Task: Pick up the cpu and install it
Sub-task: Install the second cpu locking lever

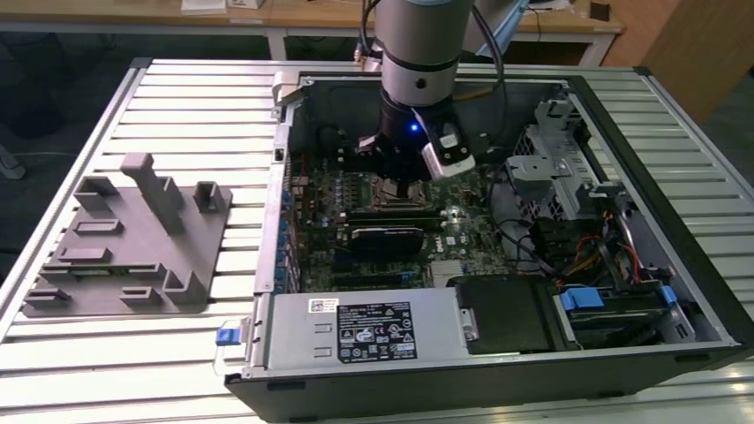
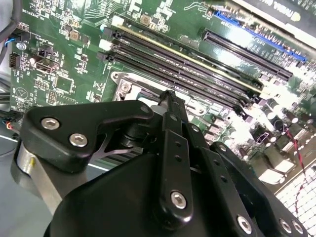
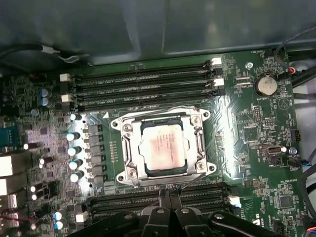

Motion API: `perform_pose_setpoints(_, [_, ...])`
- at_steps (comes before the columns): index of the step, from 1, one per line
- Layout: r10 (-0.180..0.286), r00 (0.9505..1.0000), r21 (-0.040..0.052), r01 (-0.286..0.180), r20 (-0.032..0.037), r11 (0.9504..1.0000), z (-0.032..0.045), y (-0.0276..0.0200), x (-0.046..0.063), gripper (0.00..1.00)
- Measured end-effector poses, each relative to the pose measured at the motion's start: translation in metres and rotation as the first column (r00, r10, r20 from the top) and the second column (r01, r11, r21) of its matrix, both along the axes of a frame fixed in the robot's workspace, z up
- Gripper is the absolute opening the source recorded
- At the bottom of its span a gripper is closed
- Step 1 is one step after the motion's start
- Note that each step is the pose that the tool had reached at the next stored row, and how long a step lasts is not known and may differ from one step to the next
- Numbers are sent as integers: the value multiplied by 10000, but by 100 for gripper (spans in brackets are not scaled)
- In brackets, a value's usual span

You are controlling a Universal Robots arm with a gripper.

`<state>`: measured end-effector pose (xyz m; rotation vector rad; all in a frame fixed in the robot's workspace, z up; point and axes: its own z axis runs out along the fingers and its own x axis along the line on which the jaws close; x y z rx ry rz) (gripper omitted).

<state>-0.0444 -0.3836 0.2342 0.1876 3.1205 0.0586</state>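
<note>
Silver-topped flat square cpu (image 3: 161, 149) already seated inside metal-framed motherboard socket (image 3: 126, 148); black claw (image 3: 168, 193) just at six o'clock of it, fingers pressed together, holding nothing. Frame apparently unlatched.

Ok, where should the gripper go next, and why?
Probably a short lift straight up: the silver square cpu already lies flat inside the metal-framed socket, and the black gripper, shut, holds nothing beside the socket's edge.
</note>
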Motion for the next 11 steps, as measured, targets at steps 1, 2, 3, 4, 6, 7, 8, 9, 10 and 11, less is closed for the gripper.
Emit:
perform_pose_setpoints(1, [32,10000,0,-32,0,10000,-1,-8,0,11])
perform_pose_setpoints(2, [68,10000,-1,-68,-1,10000,-2,-16,0,11])
perform_pose_setpoints(3, [104,9999,0,-104,0,9999,-3,-24,0,11])
perform_pose_setpoints(4, [140,9999,0,-140,0,9999,-7,-30,-2,11])
perform_pose_setpoints(6, [206,9998,1,-206,1,9998,-14,-39,-6,11])
perform_pose_setpoints(7, [236,9997,2,-236,1,9997,-15,-39,-7,11])
perform_pose_setpoints(8, [251,9997,1,-251,1,9997,-15,-39,-7,11])
perform_pose_setpoints(9, [252,9997,0,-252,0,9997,-15,-40,-7,11])
perform_pose_setpoints(10, [253,9997,-1,-253,0,9997,-14,-40,-7,11])
perform_pose_setpoints(11, [254,9997,0,-254,0,9997,-14,-40,-7,11])
